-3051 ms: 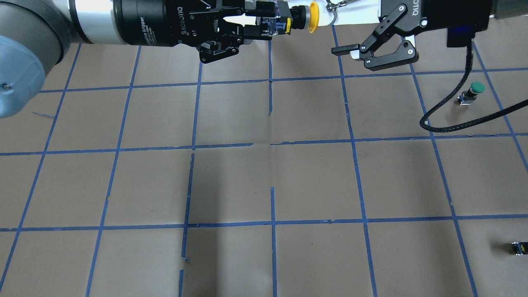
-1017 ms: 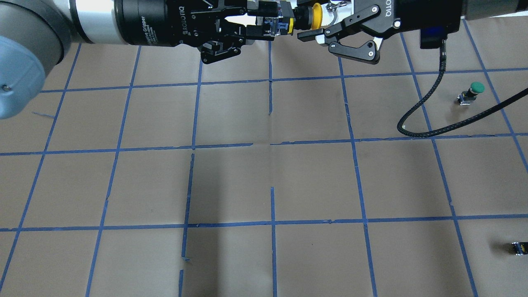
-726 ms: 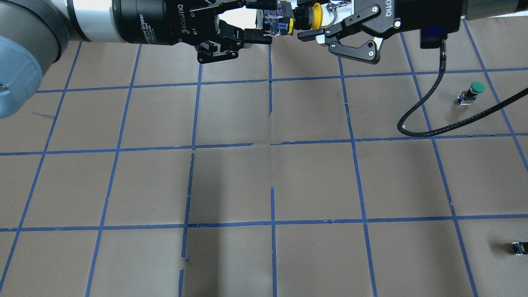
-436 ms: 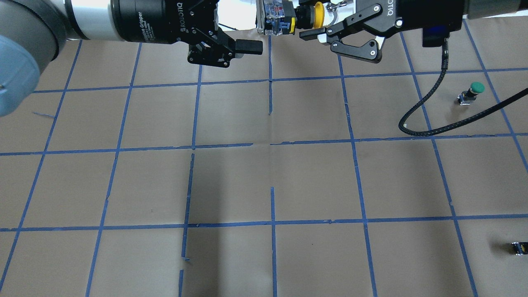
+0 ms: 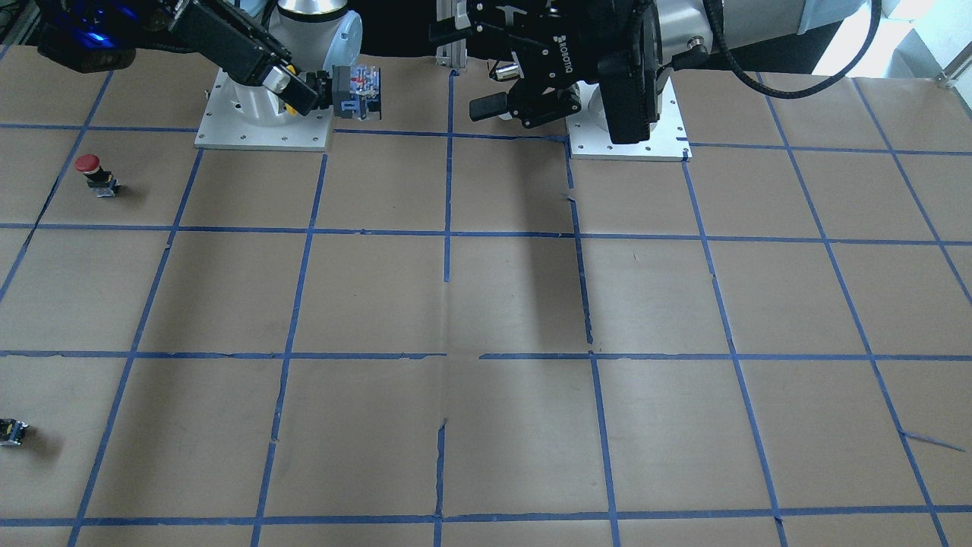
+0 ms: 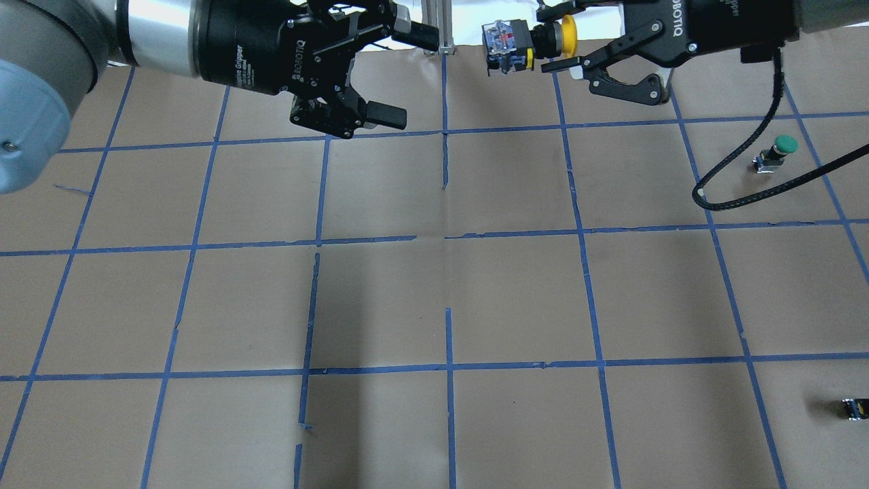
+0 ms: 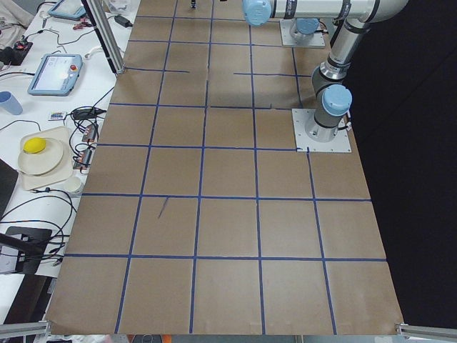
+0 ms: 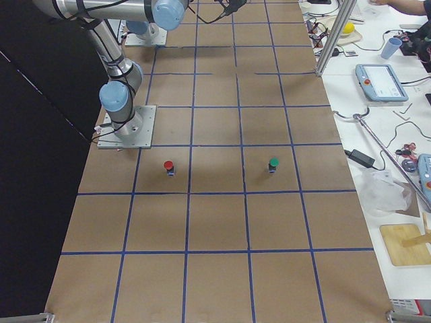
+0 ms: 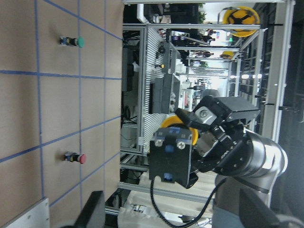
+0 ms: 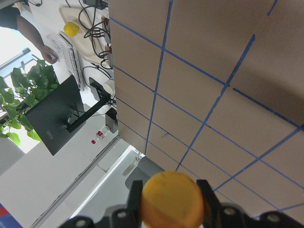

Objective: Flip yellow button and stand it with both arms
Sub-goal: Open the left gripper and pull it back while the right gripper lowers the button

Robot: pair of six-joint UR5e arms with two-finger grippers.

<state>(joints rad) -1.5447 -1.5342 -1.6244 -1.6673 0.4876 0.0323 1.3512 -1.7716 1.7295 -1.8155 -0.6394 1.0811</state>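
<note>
The yellow button point(image 6: 567, 37) hangs in the air at the table's far edge, held sideways. My right gripper point(image 6: 547, 37) is shut on its yellow cap, and the black and grey body points toward my left gripper. The right wrist view shows the cap point(image 10: 172, 202) between the two fingers point(image 10: 135, 194). My left gripper point(image 6: 417, 75) is open and empty, a short way left of the button. Its wrist view looks at the button's body point(image 9: 171, 159) head on. In the front-facing view the button point(image 5: 357, 91) sits at the right gripper's tip point(image 5: 315, 83), apart from the left gripper point(image 5: 456, 70).
A green-capped button point(image 6: 781, 149) stands on the table's right side, with a red-capped one point(image 5: 91, 171) nearer the robot's base. A tiny black part with a yellow spot point(image 6: 852, 407) lies at the near right. The right arm's cable point(image 6: 713, 197) droops toward the table.
My left gripper opened, let go of the button's body and drew back to the left. My right gripper closed on the cap and carried the button to the right.
</note>
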